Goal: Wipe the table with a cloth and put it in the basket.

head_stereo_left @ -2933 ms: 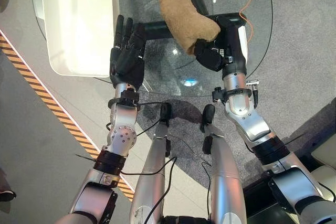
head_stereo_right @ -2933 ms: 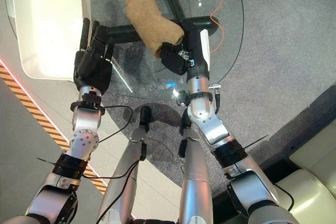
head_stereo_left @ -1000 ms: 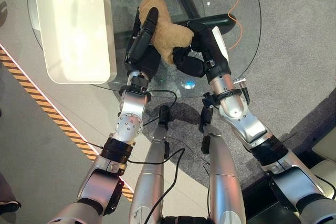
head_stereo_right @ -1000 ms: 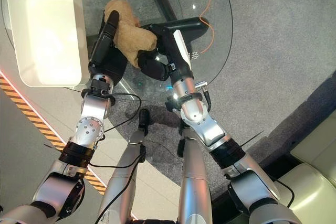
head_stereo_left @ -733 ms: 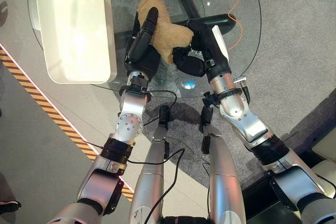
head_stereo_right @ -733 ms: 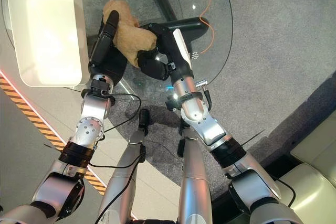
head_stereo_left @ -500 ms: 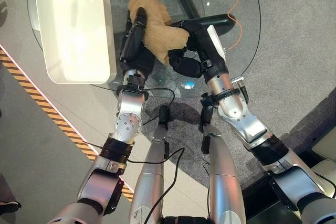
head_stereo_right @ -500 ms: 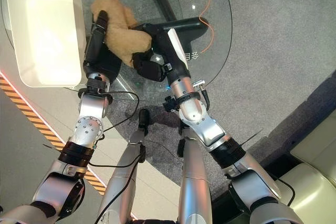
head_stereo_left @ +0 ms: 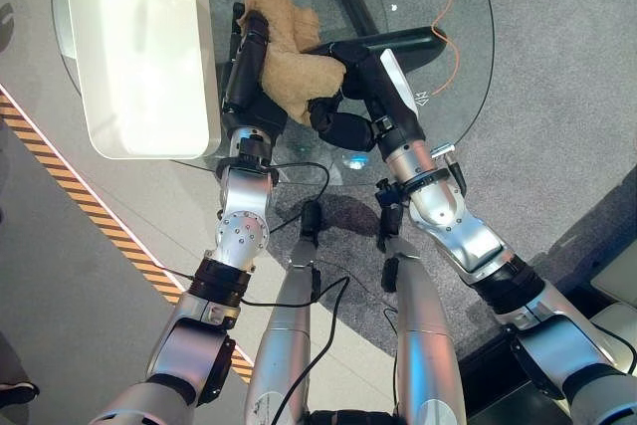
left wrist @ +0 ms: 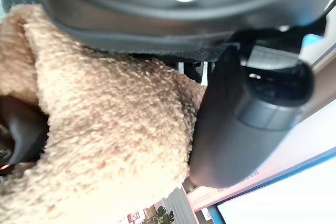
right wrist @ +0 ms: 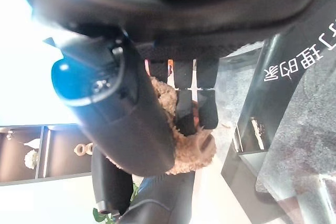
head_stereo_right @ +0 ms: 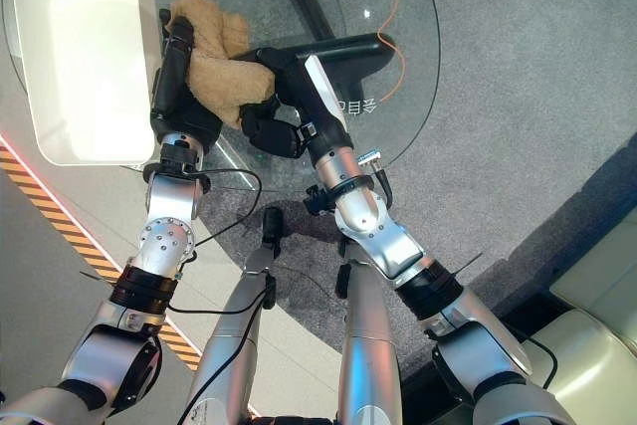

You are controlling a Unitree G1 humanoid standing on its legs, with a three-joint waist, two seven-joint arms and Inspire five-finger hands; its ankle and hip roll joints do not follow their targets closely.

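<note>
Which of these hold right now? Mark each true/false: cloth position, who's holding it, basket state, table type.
1. The cloth is already inside the basket. False: it sits over the glass table, beside the white basket.
2. Both hands are on the cloth. True: the left robot hand and the right robot hand each have fingers curled on it, one on either side.
3. The basket holds a second cloth. False: nothing can be seen inside it.
4. The table top is transparent. True: the grey floor and an orange cable show through it.
5. The cloth is blue. False: it is tan and fluffy.
</note>
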